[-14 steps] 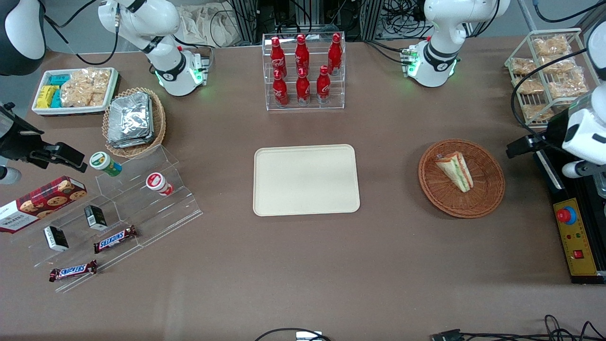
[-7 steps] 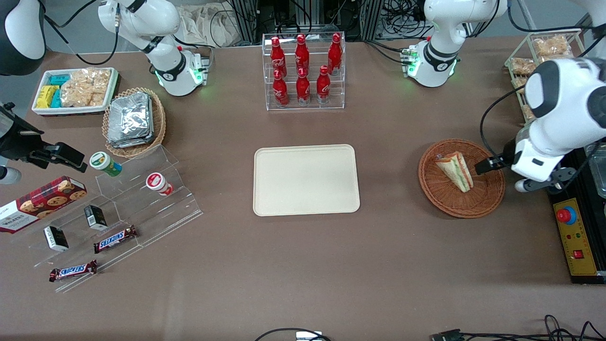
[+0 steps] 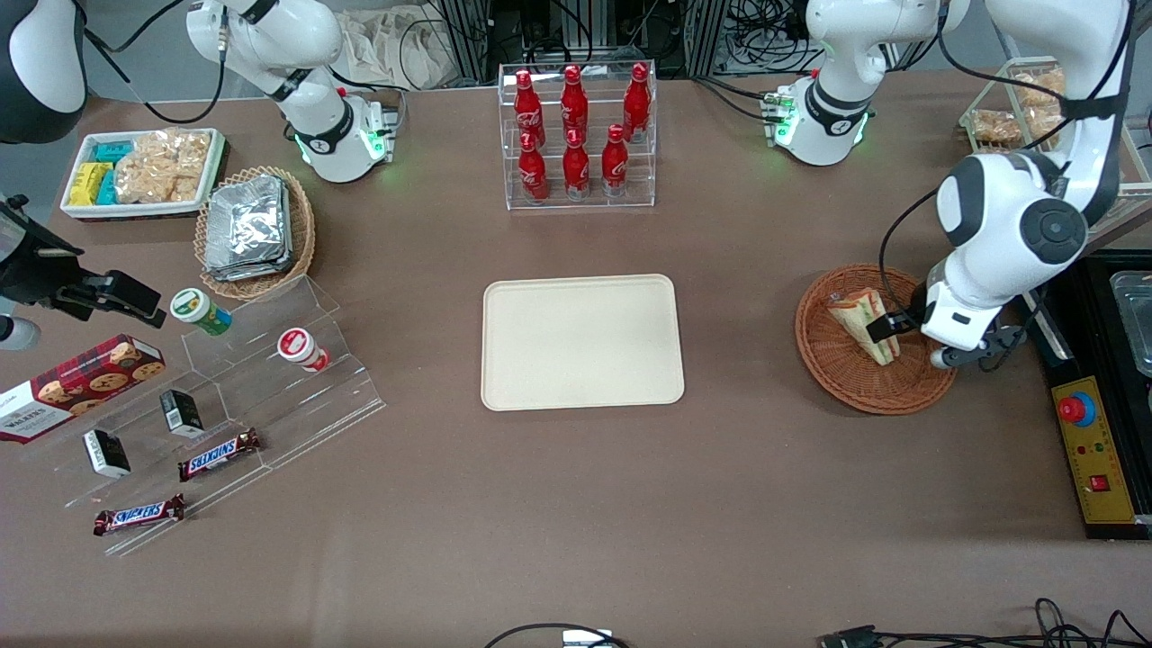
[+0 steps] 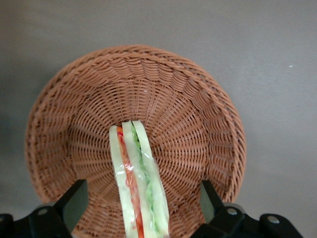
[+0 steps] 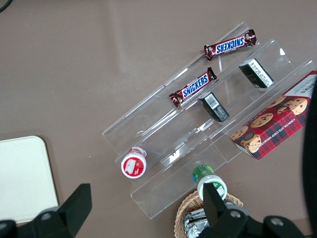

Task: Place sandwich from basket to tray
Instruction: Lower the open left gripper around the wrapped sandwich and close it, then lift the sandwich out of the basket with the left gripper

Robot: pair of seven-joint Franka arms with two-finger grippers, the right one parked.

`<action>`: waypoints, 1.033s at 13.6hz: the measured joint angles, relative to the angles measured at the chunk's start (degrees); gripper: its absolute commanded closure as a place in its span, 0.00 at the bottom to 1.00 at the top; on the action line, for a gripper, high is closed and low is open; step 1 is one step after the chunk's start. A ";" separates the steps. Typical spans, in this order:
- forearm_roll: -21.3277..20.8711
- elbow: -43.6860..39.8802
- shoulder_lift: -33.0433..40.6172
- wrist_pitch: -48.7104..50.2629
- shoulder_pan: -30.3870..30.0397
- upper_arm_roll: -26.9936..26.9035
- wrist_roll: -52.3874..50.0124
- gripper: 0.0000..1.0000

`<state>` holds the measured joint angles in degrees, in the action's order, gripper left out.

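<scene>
Jaws spread wide and empty, the gripper [image 4: 141, 206] is arriving over the sandwich [image 3: 865, 324], near the basket's [image 3: 846, 378] middle, grasp imminent; tray [image 3: 580, 342] waiting.

Over the last second the left arm has been swung in from the working arm's end of the table, and its gripper [image 4: 140, 201], fingers [image 4: 74, 201] spread wide, has been brought over the basket [image 3: 837, 378] to straddle the sandwich [image 3: 859, 315].

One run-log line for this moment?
phase: reaching | gripper: open, fingers either side of sandwich | sandwich: in basket | tray: bare
</scene>
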<state>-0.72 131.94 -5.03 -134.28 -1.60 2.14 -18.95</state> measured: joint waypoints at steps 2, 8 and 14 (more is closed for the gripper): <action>0.02 3.46 -1.38 -5.49 0.00 0.00 -0.42 0.00; 0.06 9.38 -3.60 -12.18 0.00 0.00 -0.66 0.41; 0.06 9.29 -3.47 -12.15 0.00 0.00 -0.68 0.93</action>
<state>-0.67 141.23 -8.50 -146.44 -1.60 2.14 -19.63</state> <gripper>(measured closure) 0.533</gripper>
